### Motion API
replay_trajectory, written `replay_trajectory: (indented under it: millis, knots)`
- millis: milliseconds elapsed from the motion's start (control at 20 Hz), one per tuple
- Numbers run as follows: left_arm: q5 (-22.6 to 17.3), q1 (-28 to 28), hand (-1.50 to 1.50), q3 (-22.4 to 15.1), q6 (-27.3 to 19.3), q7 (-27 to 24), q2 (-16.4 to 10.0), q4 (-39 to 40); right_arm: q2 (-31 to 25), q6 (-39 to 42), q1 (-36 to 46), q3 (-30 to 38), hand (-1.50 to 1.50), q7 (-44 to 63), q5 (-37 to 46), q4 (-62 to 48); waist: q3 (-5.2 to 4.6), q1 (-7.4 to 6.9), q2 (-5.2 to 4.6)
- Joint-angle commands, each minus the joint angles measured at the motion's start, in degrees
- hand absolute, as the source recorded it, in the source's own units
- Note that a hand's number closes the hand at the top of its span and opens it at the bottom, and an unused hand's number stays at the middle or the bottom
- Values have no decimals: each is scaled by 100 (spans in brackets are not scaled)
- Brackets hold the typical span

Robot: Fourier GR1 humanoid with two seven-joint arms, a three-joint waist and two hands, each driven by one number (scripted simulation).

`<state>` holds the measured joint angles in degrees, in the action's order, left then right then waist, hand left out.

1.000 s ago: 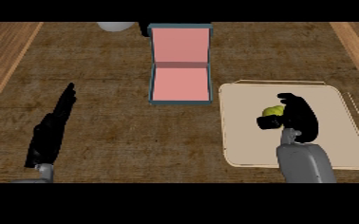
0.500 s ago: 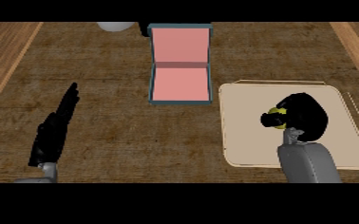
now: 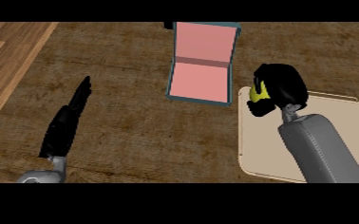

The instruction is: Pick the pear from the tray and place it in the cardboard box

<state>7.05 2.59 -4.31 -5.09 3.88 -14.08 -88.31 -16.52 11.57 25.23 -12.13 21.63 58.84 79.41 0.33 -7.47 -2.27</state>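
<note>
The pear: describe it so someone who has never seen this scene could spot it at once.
Start at the beige tray at lower right. At its upper left corner the black right hand is curled round the pear. It is the only yellow-green thing, just right of the pink-lined box.

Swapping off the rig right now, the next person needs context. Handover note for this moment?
Left hand: open, fingers straight, resting at the view's left, holding nothing.
Right hand: shut on the pear, at the tray's corner nearest the box; only a yellow sliver of the pear shows.
Cardboard box: open, pink inside, nothing in it, just left of the right hand.
Done: pear grasped. I cannot tell whether it is clear of the tray.
Left: carry it left over the box's open part, release it, then pull the hand back.
</note>
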Motion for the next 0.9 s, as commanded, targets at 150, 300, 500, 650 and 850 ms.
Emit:
replay_trajectory:
  millis: [150, 300, 500, 650, 850]
  knots:
    - [29, 135, 0, 38, 0, 31, -41, 46, -1213, 136, 817, 71, 150, -3108, -775, -589, 14, 47, -41]
    - [24, 203, 0, -37, -11, 132, 54, -15, -1388, 246, 1272, 416, 150, -4146, -1325, -1130, 15, 29, -44]
    - [22, 136, 0, 63, -89, 141, 49, 33, -1307, 696, 1623, 1048, 150, -5538, -2552, -1523, 9, 167, 26]
    - [54, 262, 0, -11, -57, 250, 85, 79, -1343, 1306, 2128, 1301, 150, -6271, -3102, -2090, -3, 169, 20]
    - [127, 159, 0, -24, -120, 130, 126, 175, -1433, 1903, 2843, 1428, 150, -6991, -3358, -3061, -22, 239, 58]
